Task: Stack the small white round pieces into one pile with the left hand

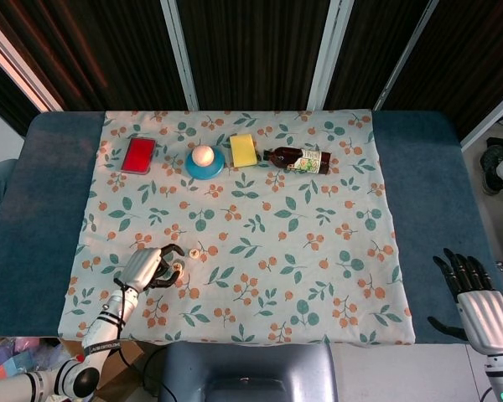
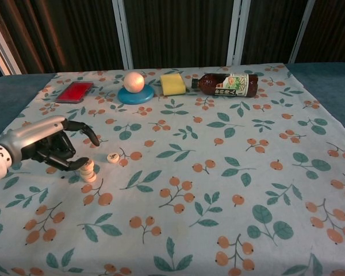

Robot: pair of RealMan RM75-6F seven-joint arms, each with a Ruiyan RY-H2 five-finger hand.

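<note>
Your right hand [image 1: 484, 314] sits at the near right edge, off the floral tablecloth [image 2: 218, 172], fingers [image 1: 457, 268] spread and holding nothing. It shows in the head view only.

Your left hand [image 2: 43, 149] is low over the near left of the cloth. Its fingers [image 2: 83, 129] are apart and holding nothing; the upper ones arc above and behind the stack of white round pieces [image 2: 88, 171], and the lower one ends just beside it. I cannot tell whether it touches.

The stack stands upright on the cloth, just right of your left hand. A single white round piece [image 2: 111, 157] lies flat just beyond it to the right, apart from the stack and from your fingers.

Far row, left to right:
- red flat case [image 2: 74, 92]
- cream ball [image 2: 133, 81] resting on a blue dish [image 2: 135, 95]
- yellow sponge [image 2: 172, 84] just beside the dish
- brown bottle [image 2: 225, 84] lying on its side, cap end toward the sponge

The blue table [image 1: 42, 218] shows on both sides of the cloth in the head view.
</note>
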